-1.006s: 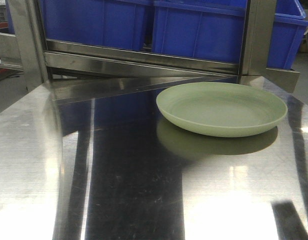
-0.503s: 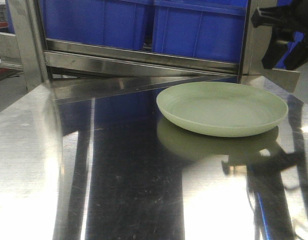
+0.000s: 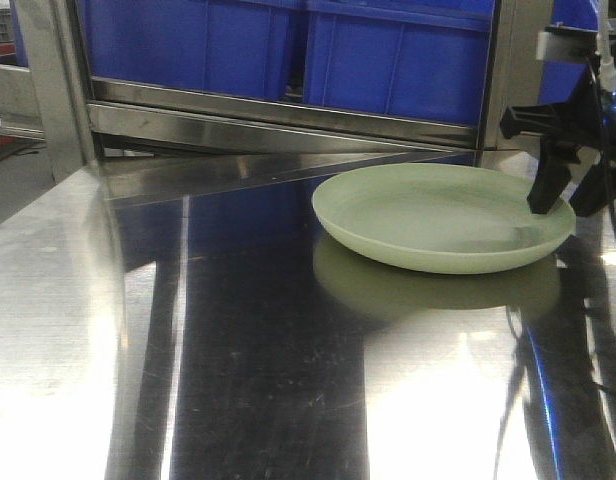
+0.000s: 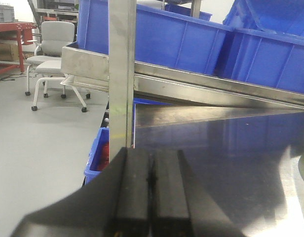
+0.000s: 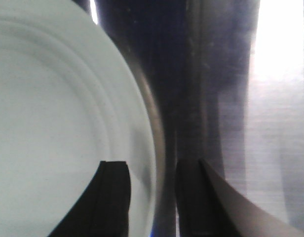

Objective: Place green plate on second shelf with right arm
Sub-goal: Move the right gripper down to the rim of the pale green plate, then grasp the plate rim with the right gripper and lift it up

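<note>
The pale green plate (image 3: 438,215) lies flat on the shiny steel surface (image 3: 238,330), at the right, just in front of the rack. My right gripper (image 3: 563,205) is open and low over the plate's right rim. In the right wrist view the plate (image 5: 53,123) fills the left half, and the right gripper (image 5: 152,170) has one finger over the plate's inside and the other outside the rim. My left gripper (image 4: 151,168) is shut on nothing, off the surface's left side. A steel shelf (image 3: 278,110) runs just above the surface; I cannot tell which level is the second shelf.
Blue plastic bins (image 3: 388,60) stand on the shelf right behind the plate. Steel uprights (image 3: 53,90) frame the rack at left and right. In the left wrist view a blue bin (image 4: 95,155) sits on the floor, and office chairs (image 4: 51,54) stand further back.
The right gripper came into view at the upper right, then dropped down to the plate's right rim. The plate has not moved.
</note>
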Motion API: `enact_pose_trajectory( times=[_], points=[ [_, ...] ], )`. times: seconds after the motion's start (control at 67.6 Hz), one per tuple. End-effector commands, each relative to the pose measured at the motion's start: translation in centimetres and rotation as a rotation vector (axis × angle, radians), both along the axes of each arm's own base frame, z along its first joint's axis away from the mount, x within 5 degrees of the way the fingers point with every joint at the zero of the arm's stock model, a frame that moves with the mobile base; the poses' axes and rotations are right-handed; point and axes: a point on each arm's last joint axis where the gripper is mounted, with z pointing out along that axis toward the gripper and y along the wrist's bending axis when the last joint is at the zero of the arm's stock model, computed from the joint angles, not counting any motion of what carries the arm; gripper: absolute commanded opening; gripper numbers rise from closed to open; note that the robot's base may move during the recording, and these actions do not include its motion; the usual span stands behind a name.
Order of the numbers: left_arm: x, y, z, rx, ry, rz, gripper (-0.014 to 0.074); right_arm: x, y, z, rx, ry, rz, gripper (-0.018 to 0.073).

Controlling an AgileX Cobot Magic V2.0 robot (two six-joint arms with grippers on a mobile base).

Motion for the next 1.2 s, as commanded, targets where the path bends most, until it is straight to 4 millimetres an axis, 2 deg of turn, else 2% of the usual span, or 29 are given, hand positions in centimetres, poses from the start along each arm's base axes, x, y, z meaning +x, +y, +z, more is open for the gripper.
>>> enact_pose_trajectory(
  times=[0.0,0.237,0.325,0.414,0.473,0.547,0.606,0.725,0.813,0.887,0.961,1.065,1.183],
  points=[
    [0.0,0.0,-0.5,-0.011,-0.059,-0.004,0.0131,0.4,0.2,2.6,0.020,-0.102,-0.006,0.0342],
    [0.0,0.0,-0.5,-0.011,-0.059,-0.004,0.0131,0.7,0.2,1.2,0.017,-0.054,-0.003,0.0329],
    [0.0,0.0,-0.5,-0.011,-0.059,-0.004,0.0131,0.6,0.2,1.1,0.016,-0.037,0.000,0.0228],
    [0.0,0.0,-0.5,-0.011,-0.059,-0.004,0.0131,0.4,0.3,1.3,0.017,-0.024,0.003,0.0038],
    [0.0,0.0,-0.5,-0.011,-0.059,-0.004,0.0131,0.2,0.3,1.8,0.019,-0.022,0.006,0.0066],
    [0.0,0.0,-0.5,-0.011,-0.059,-0.004,0.0131,-0.1,0.3,2.9,0.021,-0.051,0.007,0.0055],
    [0.0,0.0,-0.5,-0.011,-0.059,-0.004,0.0131,-0.5,0.2,4.5,0.024,-0.109,0.005,0.0057],
    [0.0,0.0,-0.5,-0.011,-0.059,-0.004,0.0131,-1.9,0.0,8.8,0.031,-0.268,-0.003,0.0057],
    [0.0,0.0,-0.5,-0.011,-0.059,-0.004,0.0131,-3.8,-0.3,12.4,0.040,-0.426,-0.016,0.0057],
    [0.0,0.0,-0.5,-0.011,-0.059,-0.004,0.0131,-6.3,-0.6,15.5,0.049,-0.574,-0.030,0.0057],
    [0.0,0.0,-0.5,-0.011,-0.059,-0.004,0.0131,-8.7,-1.0,17.4,0.047,-0.692,-0.038,0.0057],
    [0.0,0.0,-0.5,-0.011,-0.059,-0.004,0.0131,-13.3,-1.6,19.5,0.038,-0.876,-0.052,0.0057],
    [0.0,0.0,-0.5,-0.011,-0.059,-0.004,0.0131,-18.6,-2.3,20.2,-0.004,-1.069,-0.051,0.0057]
  ],
)
